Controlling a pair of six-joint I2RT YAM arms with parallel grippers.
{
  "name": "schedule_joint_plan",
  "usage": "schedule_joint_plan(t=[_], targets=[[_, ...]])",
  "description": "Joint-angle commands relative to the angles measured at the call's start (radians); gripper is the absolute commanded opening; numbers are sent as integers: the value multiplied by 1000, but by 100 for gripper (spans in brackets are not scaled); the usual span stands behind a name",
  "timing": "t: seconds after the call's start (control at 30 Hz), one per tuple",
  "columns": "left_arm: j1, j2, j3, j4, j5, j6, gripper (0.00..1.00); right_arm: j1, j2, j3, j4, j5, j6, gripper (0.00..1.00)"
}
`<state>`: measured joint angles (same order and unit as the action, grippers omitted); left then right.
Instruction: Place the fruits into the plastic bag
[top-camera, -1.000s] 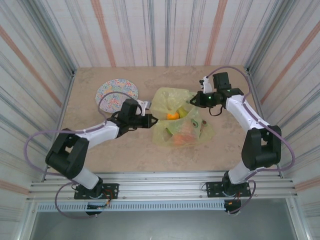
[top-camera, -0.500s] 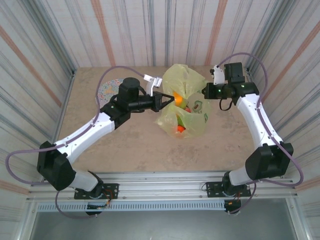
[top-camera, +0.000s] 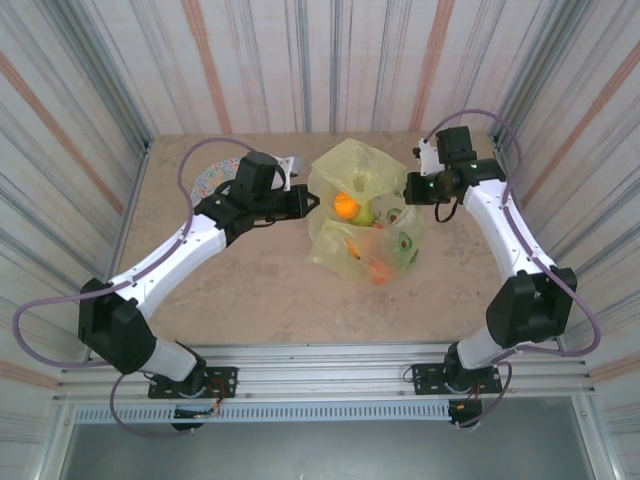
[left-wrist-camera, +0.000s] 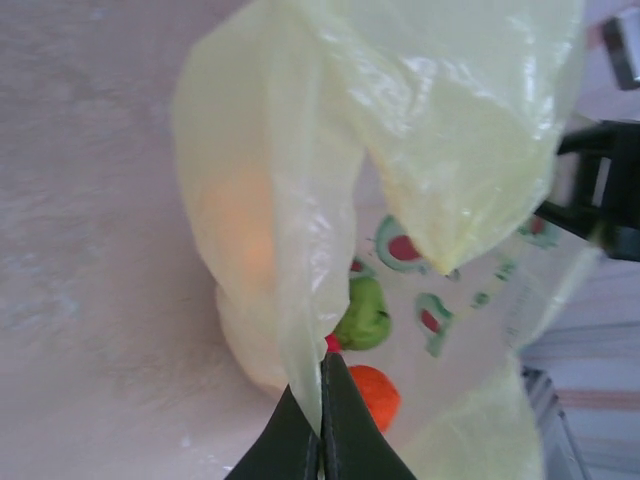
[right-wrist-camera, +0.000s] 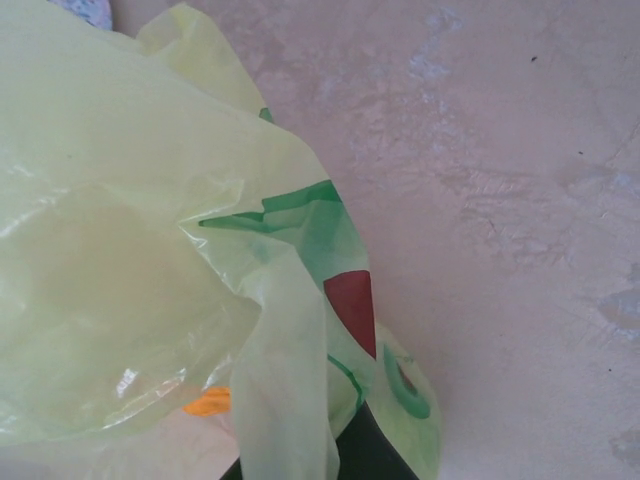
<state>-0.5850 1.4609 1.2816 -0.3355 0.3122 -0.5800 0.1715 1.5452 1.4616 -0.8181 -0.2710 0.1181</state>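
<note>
- Plastic bag (top-camera: 365, 170): thin translucent yellow film, crinkled and glossy, printed with green halved avocados; it sits at the centre of the desk (top-camera: 270, 290), stretched between the two arms.
- Fruits (top-camera: 352, 243): all seen lie inside the bag, visible through its open mouth or the film; an orange fruit (top-camera: 345, 205) sits high on the left side, a green fruit (top-camera: 368, 215) just beside it, a red-orange fruit (top-camera: 378, 266) lower down.
- Left fingers (top-camera: 300, 200): closed on the bag's left edge; right fingers (top-camera: 411, 187): closed on its right edge.
- The top view alone gives both arms whole and a speckled plate (top-camera: 207, 180), partly covered by the left arm.
- The left wrist view gives the pinch itself: fingers (left-wrist-camera: 295, 445) clamped on one fold of film; past the fold, the green fruit (left-wrist-camera: 362, 315) and the red-orange fruit (left-wrist-camera: 378, 395) show uncovered.
- The right wrist view gives the avocado print close up, a strip of film running down to the dark fingers (right-wrist-camera: 370, 450), and bare desk (right-wrist-camera: 500, 150) to the right.
</note>
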Motion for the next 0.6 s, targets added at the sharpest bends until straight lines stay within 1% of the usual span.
schedule_joint_plan(t=[0.0, 0.07, 0.2, 0.3, 0.33, 0.43, 0.47, 0.53, 0.57], targets=[[14, 43, -13, -82, -110, 31, 0, 31, 33, 28, -41, 61, -27, 0], [23, 71, -15, -89, -99, 32, 0, 46, 53, 22, -39, 61, -25, 0], [22, 87, -32, -38, -52, 29, 0, 72, 74, 7, -18, 59, -18, 0], [25, 87, -40, -32, -56, 39, 0, 75, 82, -4, 8, 41, -8, 0], [24, 87, -44, -34, -58, 45, 7, 76, 85, -7, 18, 31, -4, 0], [25, 75, -69, -36, -62, 62, 38, 75, 100, -5, 38, 10, 5, 0], [24, 66, -86, -36, -69, 62, 46, 75, 106, -5, 42, 9, 6, 0], [24, 46, -129, -37, -88, 56, 59, 76, 115, -2, 48, 6, 8, 0], [24, 35, -156, -35, -93, 49, 64, 75, 120, 0, 51, 2, 8, 0]])
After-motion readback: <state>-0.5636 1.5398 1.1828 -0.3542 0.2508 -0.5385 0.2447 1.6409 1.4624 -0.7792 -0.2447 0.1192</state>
